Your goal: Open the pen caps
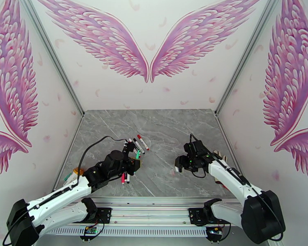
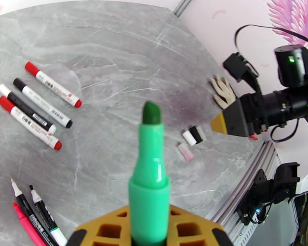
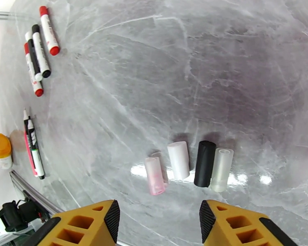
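Observation:
My left gripper [image 2: 150,238] is shut on a green pen [image 2: 150,177] whose bare green tip points up and away. In the top view the left gripper [image 1: 134,160] hovers just in front of the capped pens [image 1: 138,144]. My right gripper [image 3: 159,220] stands open with nothing between its fingers, just above several loose pen caps: pink [image 3: 155,176], white [image 3: 178,160], black [image 3: 205,163] and clear [image 3: 221,169]. They lie side by side on the grey table. The right gripper [image 1: 178,168] sits at centre right.
Several capped pens [image 2: 39,105] with red and black ends lie in a row at the left. Uncapped pens [image 2: 35,214] lie nearer the left arm. An orange-lidded pot [image 3: 1,150] stands at the table's left edge, and a small white hand-shaped object [image 2: 224,91] at the right.

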